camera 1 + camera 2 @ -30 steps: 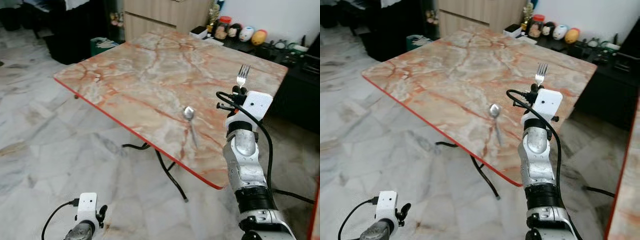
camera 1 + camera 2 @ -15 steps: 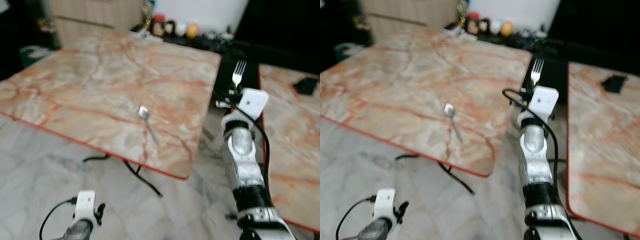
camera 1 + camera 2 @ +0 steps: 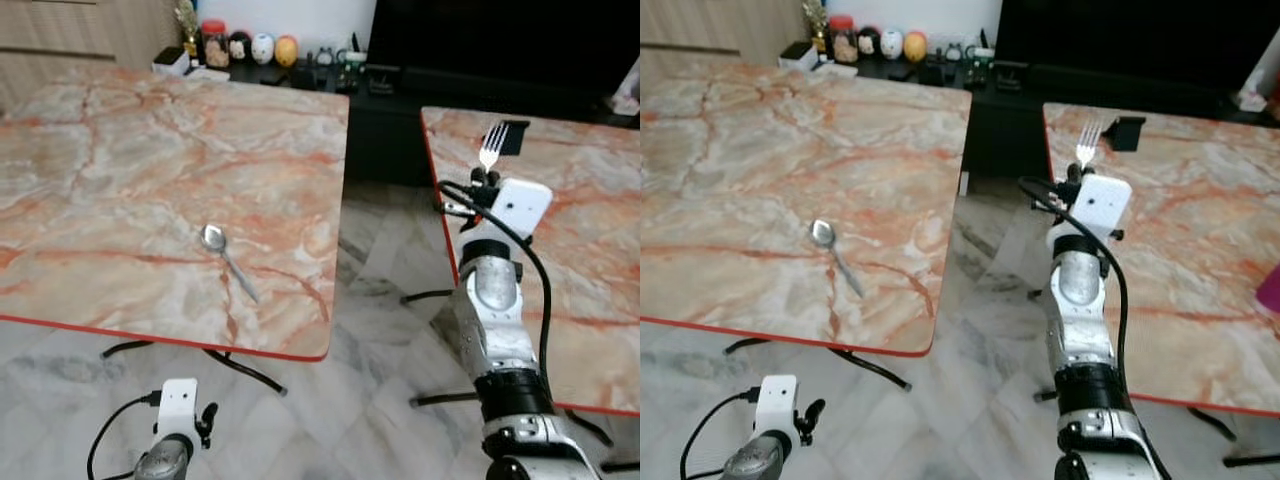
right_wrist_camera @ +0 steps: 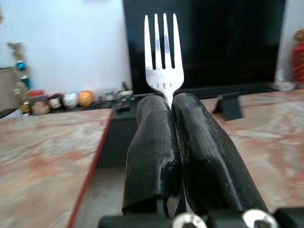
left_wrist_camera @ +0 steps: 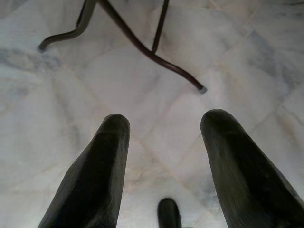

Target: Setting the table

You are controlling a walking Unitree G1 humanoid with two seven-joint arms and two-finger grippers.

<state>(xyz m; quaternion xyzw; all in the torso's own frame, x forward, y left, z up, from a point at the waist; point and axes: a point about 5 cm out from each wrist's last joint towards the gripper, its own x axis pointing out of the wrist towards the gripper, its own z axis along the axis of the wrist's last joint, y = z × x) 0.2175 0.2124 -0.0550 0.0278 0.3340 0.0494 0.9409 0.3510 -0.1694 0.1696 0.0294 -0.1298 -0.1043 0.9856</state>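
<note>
The fork (image 4: 163,57) stands upright, tines up, pinched at its neck between the two black fingers of the right gripper (image 4: 172,102), which are clenched tight on it; in the head views it is held aloft at about 2 o'clock, seen against the far left corner of the right-hand table (image 3: 590,250), with the raised right arm just outside that table's red rim. The grip looks narrow, on the thin neck just below the tines, so I judge the fork could pivot or slide down between the pads if the arm swings or jolts while the robot walks, and it would then fall to the marble floor (image 3: 370,400) in the gap between the tables rather than onto a top. A second risk is placement: the spoon (image 3: 228,262) lies alone on the left-hand table (image 3: 120,180) at about 10 o'clock, well apart from the fork, so setting the fork down on the right-hand table would split the pair. The left gripper (image 5: 164,142) hangs low at 7 o'clock, its fingers spread and holding nothing, pointing at the floor near a black table leg (image 5: 142,45). Counted: one fork, one spoon, two marble tables, two grippers, and one small dark object (image 3: 512,136) at 1 o'clock on the right-hand table.
</note>
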